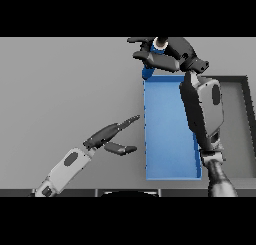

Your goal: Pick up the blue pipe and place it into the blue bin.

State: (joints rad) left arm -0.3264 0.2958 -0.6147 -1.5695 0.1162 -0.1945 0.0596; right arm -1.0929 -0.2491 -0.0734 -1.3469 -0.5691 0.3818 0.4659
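We see the right robot hand (167,56) high in the view, at about one o'clock from the centre, with its dark fingers curled around the blue pipe (148,69). The pipe hangs out of that grasp: a pale round end (160,41) shows at the top between the fingers, and the blue body drops below them toward seven o'clock, its lower tip sitting right at the far left corner of the blue bin (170,134). We cannot tell whether the tip touches the rim or hangs just above it. The right forearm (202,109), white and grey, runs from the hand down toward five o'clock and crosses over the right-hand side of the bin, hiding part of that wall. The bin itself is a long open tray lying at about three to four o'clock from the centre, its floor bare where we can see it. Just beside it, at three o'clock, a dark grey bin (239,129) lies partly behind the forearm. The left robot hand (112,136) shows at about seven o'clock, low on the grey worktop (65,89), well apart from the pipe; its fingers are stretched out straight toward the bin's left wall, its thumb spread below them, and it holds nothing.
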